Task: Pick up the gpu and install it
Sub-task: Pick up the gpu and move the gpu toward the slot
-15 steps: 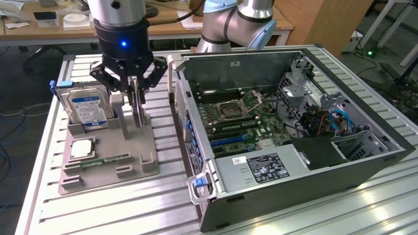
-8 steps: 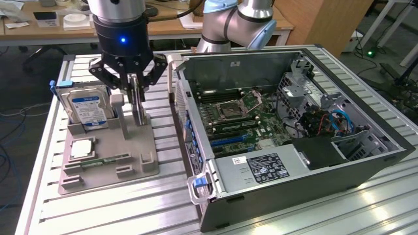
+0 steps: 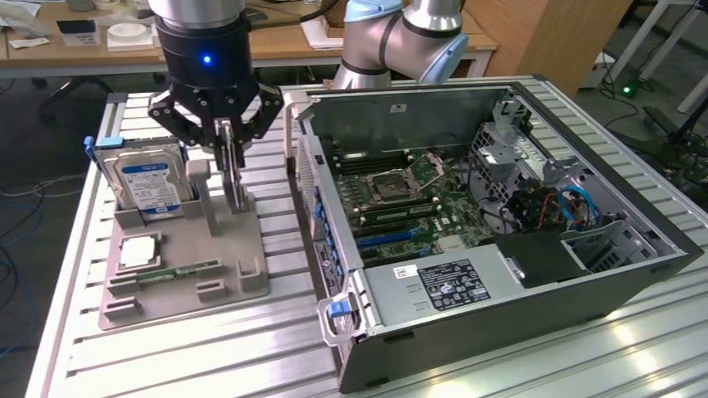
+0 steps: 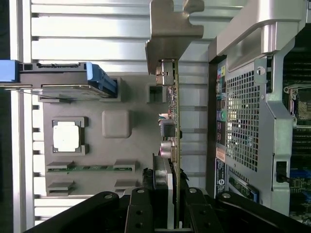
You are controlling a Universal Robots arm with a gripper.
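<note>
Pinching the gpu (image 3: 234, 189) on edge at the grey holder (image 3: 188, 286).

Clamped by the gripper (image 3: 230, 162) with fingers (image 3: 221, 143) pressed on both flat faces, probably to hold the thin card vertical as a slot needs; turned with the pale bracket (image 4: 167, 29) away from the wrist, between the hard drive (image 3: 149, 186) and the open computer case (image 3: 498, 336); cannot tell if lifted free of the holder.

A ribbed metal worktop (image 3: 166, 348) catches pale glare toward the exterior view's right. Behind it stands a wooden desk (image 3: 277, 41) carrying papers (image 3: 321, 33) and a white box (image 3: 128, 35), beside a wooden cabinet (image 3: 542, 37). Loose cables (image 3: 13, 274) trail over the dark grey floor (image 3: 39, 133).
</note>
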